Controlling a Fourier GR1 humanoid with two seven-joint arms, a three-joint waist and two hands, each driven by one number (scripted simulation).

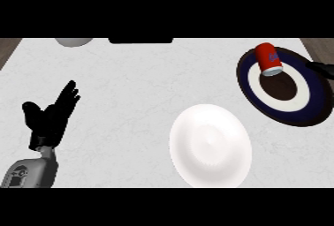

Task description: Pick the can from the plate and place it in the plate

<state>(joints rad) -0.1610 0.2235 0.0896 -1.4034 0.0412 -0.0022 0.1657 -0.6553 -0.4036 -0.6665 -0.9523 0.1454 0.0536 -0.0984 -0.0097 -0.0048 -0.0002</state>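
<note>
A red can (269, 58) with a silver end lies tilted on the upper left part of a dark blue plate (316, 103) that has a white ring and a dark centre, at the right of the counter. A plain white plate (210, 145) sits lower down, near the counter's middle and front. A small black part of my right hand (321, 69) shows at the right edge, over the blue plate and just right of the can, apart from it. My left hand (51, 115) rests open at the left, fingers up, holding nothing.
A pale rounded object (74, 42) and a flat black object (140, 40) sit at the counter's far edge. The white marbled counter (130, 88) stretches between my left hand and the plates.
</note>
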